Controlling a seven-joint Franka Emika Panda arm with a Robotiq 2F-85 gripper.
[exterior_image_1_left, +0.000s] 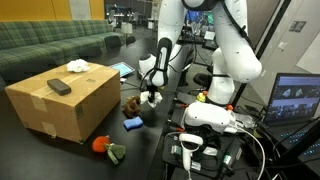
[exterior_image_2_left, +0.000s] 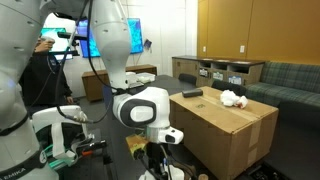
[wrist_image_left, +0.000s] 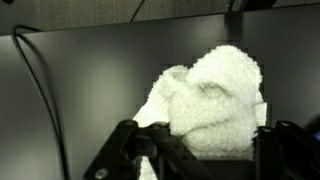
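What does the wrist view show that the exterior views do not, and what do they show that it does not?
Only the wrist view: the white fluffy thing up close, clamped in the gripper, and a black cable beside it. Only the exterior views: the cardboard box, the black object on it, the green sofa, a blue block. Both: the gripper and the dark table.

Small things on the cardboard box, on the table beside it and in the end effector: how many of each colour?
White: 2, crumpled cloth on the box, fluffy thing in the end effector
Black block: 1
Brown toy: 1
Blue block: 1
Red toy: 1
Dark green thing: 1
Total: 7
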